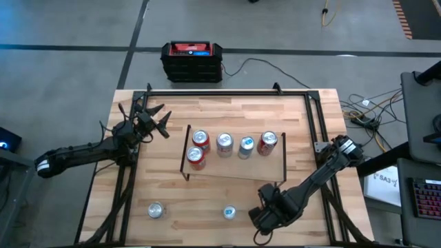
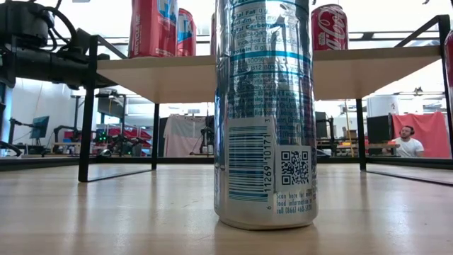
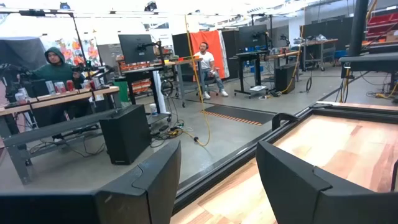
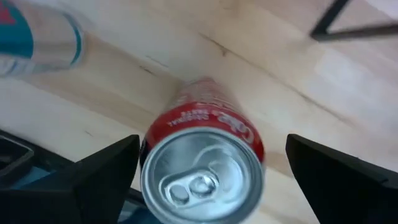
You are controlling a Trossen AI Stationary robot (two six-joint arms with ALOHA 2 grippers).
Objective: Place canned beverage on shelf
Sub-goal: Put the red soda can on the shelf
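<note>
Bright, even overhead light; low view's backdrop glares white behind the shelf (image 2: pixel 368 71). Right wrist view blurs softly around the red can (image 4: pixel 202 162).

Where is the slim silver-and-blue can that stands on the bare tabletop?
In the high view, the slim silver-and-blue can stands near the table's front edge, in front of the shelf, between the silver can and the right gripper.

Seen from above, the right end effector (image 1: pixel 270 215) covers the red can (image 4: pixel 202 167) beneath it. At bench level, a silver can (image 2: pixel 265 113) runs off the top edge, as do the cans on the shelf (image 2: pixel 354 71). Another silver can (image 4: pixel 38 38) is blurred and cropped.
</note>
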